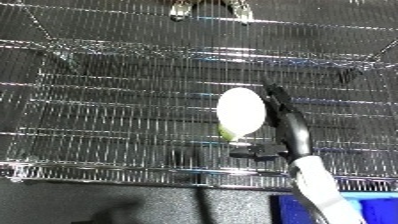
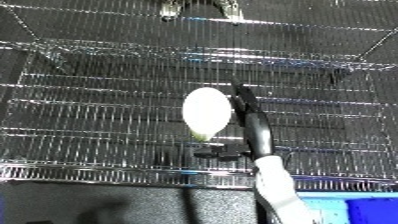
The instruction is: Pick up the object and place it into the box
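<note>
- The right robot hand (image 1: 282,131) reaches in from the lower right of the view, at the end of a white and silver forearm (image 1: 322,194) that rises from the bottom edge.
- Its black fingers (image 2: 246,106) run straight and long up the right-hand side of a white oval object (image 1: 241,112), and the thumb (image 1: 253,151) juts out to the left just under the object's lower end.
- The object sits upright in that hold, touching the fingers along its right edge; a small greenish patch shows at its bottom, just above the thumb.
- The fingers are not wrapped round the object. They lie extended against it, with the thumb below, so the object is carried between fingers and thumb with the hand uncurled.
- Object and robot hand are over a wire bin (image 1: 98,125), a large basket of thin shiny bars that fills most of the view; its near rim (image 2: 89,172) runs across the lower part of the picture.
- The object hangs above the wire floor.
- Below the near rim lies a dark surface (image 1: 107,205), and a blue thing (image 2: 355,210) shows at the bottom right corner.
- The left robot hand shows in neither view.
</note>
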